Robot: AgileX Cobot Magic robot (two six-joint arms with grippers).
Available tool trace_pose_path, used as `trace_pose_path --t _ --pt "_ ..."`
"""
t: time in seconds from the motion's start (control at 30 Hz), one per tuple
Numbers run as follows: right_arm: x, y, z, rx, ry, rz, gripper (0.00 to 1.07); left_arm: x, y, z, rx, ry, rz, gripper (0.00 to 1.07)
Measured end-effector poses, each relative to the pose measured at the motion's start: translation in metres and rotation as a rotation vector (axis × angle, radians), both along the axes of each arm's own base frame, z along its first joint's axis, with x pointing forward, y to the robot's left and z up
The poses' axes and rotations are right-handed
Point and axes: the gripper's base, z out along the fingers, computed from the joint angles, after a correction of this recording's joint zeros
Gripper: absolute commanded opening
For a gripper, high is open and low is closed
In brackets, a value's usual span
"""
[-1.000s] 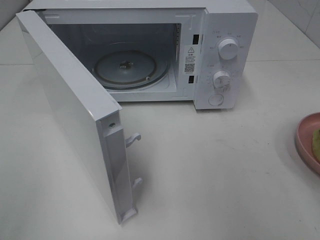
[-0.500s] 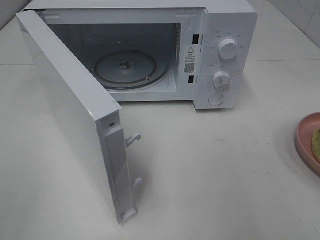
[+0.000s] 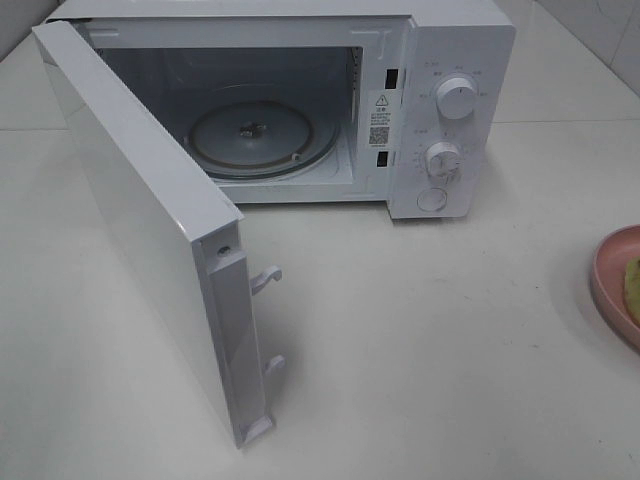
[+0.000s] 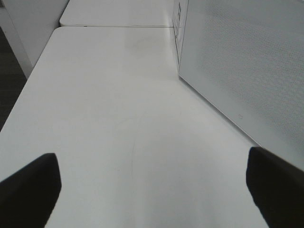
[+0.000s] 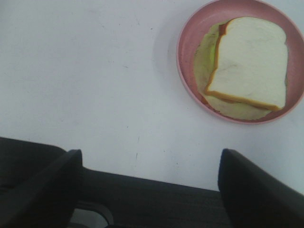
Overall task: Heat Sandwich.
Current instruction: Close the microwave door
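The sandwich, white bread over green and orange filling, lies on a round pink plate. In the high view only a sliver of that sandwich and plate shows at the right edge. My right gripper hangs open above bare table, short of the plate, with nothing between its fingers. The left gripper is open too, low over the table beside the microwave door. Neither gripper shows in the high view.
A white microwave stands at the back, its door swung wide toward the front left. The glass turntable inside carries nothing. Two knobs sit on its right panel. White table lies between microwave and plate.
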Motion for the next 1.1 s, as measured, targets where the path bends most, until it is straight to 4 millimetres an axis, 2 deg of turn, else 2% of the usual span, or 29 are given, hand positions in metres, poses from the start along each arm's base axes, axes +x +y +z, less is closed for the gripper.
trace_pose_path --t 0.1,0.23,0.3,0.37,0.57,0.93,0.97,1.1 --pt "-0.007 -0.002 0.002 0.002 -0.046 -0.008 0.76 0.000 0.000 0.000 0.000 0.000 0.000 1.00" --pt "-0.024 -0.007 0.005 0.028 -0.232 -0.005 0.76 0.000 0.000 0.000 0.000 0.000 0.000 1.00" --pt "-0.025 -0.007 0.002 0.030 -0.244 -0.004 0.76 0.000 0.000 0.000 0.000 0.000 0.000 1.00" --pt "-0.030 -0.008 -0.011 0.035 -0.270 -0.002 0.76 0.000 0.000 0.000 0.000 0.000 0.000 1.00" --pt "-0.034 -0.009 -0.030 0.054 -0.300 -0.012 0.76 0.000 0.000 0.000 0.000 0.000 0.000 1.00" --pt "-0.058 -0.014 -0.033 0.069 -0.446 -0.085 0.76 0.000 0.000 0.000 0.000 0.000 0.000 1.00" --pt "-0.062 -0.015 -0.038 0.062 -0.444 -0.084 0.76 0.000 0.000 0.000 0.000 0.000 0.000 1.00" --pt "-0.062 -0.015 -0.041 0.059 -0.433 -0.085 0.76 0.000 0.000 0.000 0.000 0.000 0.000 1.00"
